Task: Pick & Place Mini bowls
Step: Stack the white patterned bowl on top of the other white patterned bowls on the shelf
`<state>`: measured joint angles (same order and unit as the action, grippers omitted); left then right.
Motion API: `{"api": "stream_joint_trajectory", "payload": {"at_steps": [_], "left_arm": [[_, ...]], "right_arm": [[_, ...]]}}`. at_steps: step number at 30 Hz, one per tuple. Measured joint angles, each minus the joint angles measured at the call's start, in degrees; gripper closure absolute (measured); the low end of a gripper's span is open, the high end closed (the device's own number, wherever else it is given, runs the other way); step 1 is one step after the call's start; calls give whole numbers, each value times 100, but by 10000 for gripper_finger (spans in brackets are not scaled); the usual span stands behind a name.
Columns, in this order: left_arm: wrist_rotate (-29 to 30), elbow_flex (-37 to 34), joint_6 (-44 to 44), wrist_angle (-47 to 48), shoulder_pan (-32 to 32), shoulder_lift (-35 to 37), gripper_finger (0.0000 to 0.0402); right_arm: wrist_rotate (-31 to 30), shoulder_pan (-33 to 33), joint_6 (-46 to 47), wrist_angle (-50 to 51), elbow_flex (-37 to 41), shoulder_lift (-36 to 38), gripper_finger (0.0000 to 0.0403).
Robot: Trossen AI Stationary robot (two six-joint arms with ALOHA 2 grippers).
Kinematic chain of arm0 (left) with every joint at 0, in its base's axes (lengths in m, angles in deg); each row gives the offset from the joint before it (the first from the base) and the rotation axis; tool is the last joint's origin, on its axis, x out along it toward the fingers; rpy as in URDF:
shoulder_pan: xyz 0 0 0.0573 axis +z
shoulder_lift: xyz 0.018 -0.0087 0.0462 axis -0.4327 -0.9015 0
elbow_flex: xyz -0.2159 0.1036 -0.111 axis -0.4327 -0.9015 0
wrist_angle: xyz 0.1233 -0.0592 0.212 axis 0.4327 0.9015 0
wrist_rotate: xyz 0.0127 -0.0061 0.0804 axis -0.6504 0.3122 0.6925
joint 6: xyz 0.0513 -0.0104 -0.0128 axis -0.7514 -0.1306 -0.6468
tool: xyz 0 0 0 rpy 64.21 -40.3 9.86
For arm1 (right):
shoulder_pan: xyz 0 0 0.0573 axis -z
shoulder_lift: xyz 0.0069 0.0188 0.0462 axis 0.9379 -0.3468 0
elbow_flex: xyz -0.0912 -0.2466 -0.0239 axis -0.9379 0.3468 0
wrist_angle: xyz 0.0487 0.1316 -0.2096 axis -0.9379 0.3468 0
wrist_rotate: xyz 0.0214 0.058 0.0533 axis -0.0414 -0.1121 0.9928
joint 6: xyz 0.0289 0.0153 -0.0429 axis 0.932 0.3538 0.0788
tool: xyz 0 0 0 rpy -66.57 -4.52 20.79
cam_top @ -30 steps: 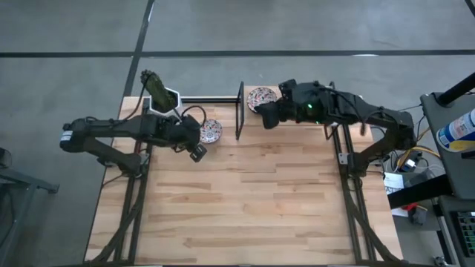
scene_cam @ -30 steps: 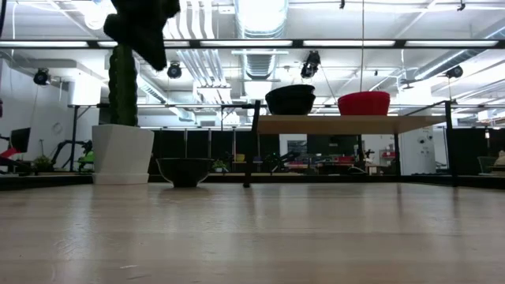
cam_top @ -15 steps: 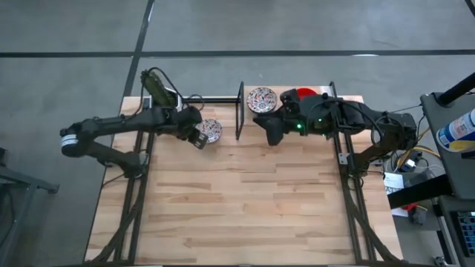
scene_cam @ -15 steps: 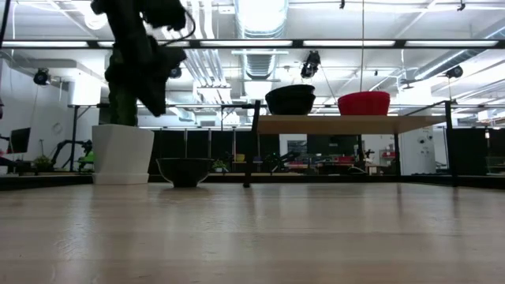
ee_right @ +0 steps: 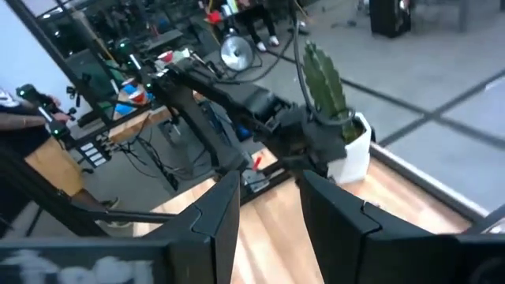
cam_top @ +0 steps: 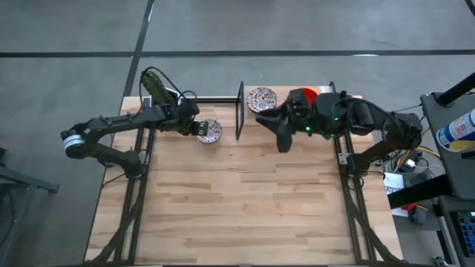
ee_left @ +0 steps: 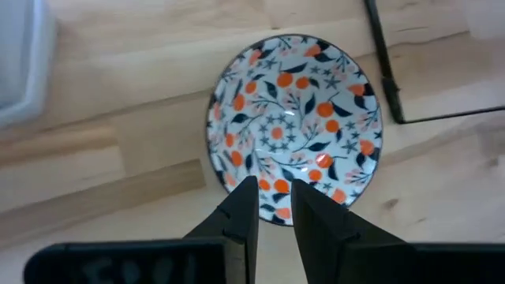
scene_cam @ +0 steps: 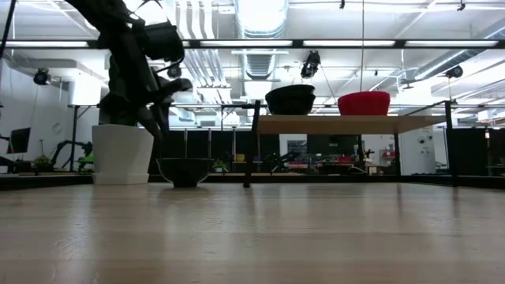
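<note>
I'm hovering the left gripper (ee_left: 274,207) over the patterned bowl (ee_left: 295,126) at frame centre, fingers narrowly parted, seemingly holding nothing, right gripper (ee_right: 268,207) gaping empty.

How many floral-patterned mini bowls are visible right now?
2. One floral bowl sits on the table under the left gripper; another is on the raised shelf. More could be hidden beneath the right arm.

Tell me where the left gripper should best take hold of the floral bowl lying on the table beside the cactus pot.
Probably on the rim. The floral bowl sits upright, open side up, its thin rim exposed all round. The left gripper hangs above its near edge, fingers slightly apart, so coming straight down with one finger inside and one outside looks best.
</note>
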<state>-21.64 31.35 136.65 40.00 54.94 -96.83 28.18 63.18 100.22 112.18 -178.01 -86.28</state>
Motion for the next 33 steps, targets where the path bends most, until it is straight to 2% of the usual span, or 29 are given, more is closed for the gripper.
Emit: {"api": "stream_joint_trajectory", "payload": {"at_steps": [5,12,16,27,33], "left_arm": [[-226,-168,431,-152,30,-38,319],[-153,-210,1174,-174,144,-136,232],[-109,-302,1457,-198,138,-238,204],[-103,-469,1964,-1011,138,-901,201],[-248,-470,2234,-1182,138,-1297,236]], "right_arm": [[-4,4,-685,39,0,250,271],[-50,17,-1530,167,6,662,271],[-49,63,-1889,290,9,853,271],[-63,129,-2303,506,13,1110,271],[-61,129,-2327,809,15,1117,271]]}}
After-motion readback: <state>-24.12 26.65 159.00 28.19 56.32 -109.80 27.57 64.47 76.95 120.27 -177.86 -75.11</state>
